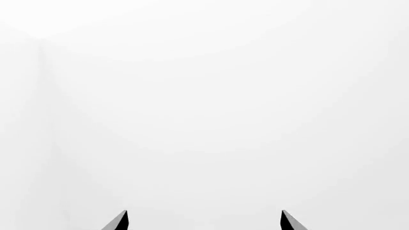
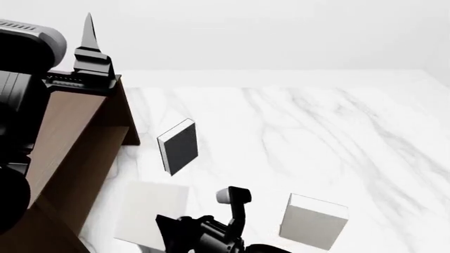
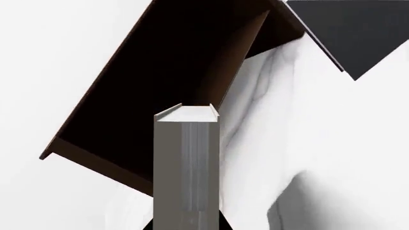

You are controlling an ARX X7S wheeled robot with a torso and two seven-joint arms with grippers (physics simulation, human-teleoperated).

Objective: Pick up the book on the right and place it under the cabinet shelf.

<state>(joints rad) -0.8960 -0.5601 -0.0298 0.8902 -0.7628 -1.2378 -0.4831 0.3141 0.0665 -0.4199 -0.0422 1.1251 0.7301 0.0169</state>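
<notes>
Three books near the cabinet (image 2: 67, 132): dark book (image 2: 178, 146) beside it, white book (image 2: 313, 221) further right on bench (image 2: 316, 137), grey book (image 3: 185, 167) pinched in right claw (image 3: 187, 221), left claw (image 1: 204, 221) spread.

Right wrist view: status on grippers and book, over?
Left gripper open, empty. Right gripper shut on book, edge-on toward cabinet. Dark book upright nearby, apart from cabinet.

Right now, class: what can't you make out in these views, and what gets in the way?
Cabinet interior: right wrist view, all shadow; no shelf board shows.
Right gripper: same view, hidden behind the grey book it holds.
Dark book: cut by that view's top edge.
Left gripper: left wrist view, only tips above the bottom edge.
</notes>
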